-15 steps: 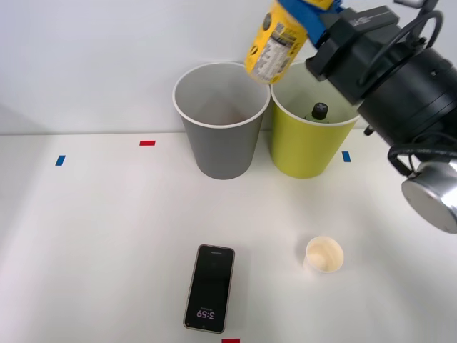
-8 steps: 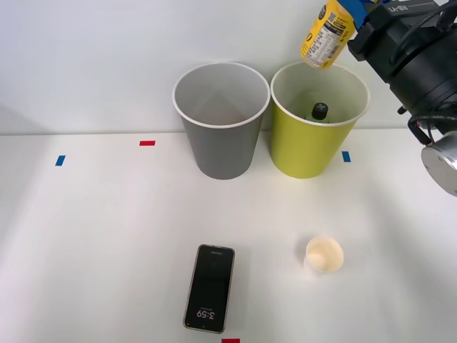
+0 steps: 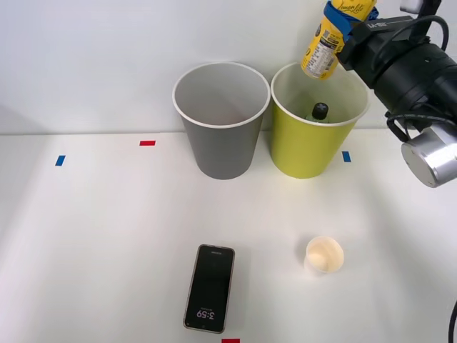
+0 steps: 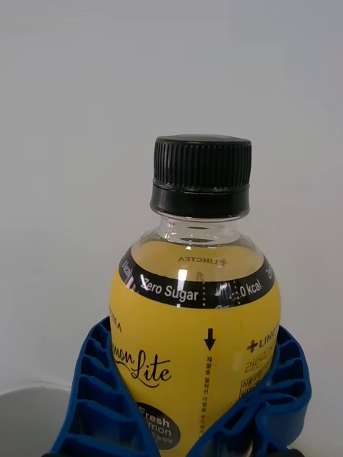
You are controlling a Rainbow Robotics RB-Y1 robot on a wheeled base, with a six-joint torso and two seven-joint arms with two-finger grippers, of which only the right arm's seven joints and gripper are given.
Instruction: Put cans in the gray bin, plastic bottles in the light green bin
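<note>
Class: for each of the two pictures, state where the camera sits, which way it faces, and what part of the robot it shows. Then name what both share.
Front view: above the arms, looking forward and down at the table; right arm enters from the right, over the light green bin.
Right wrist view: on the right wrist, facing along the blue fingers toward a pale wall.
Shared: the right gripper and the yellow bottle it grips.

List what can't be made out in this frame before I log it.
- Dark bottle in the light green bin, front view: the bin wall hides all but its cap.
- Yellow bottle, front view: its top is cut off by the picture's edge; in the wrist view the right pincer covers its lower part.
- Gray bin floor: out of sight, so its contents are unknown.
- Phone screen text other than the clock: too small.
</note>
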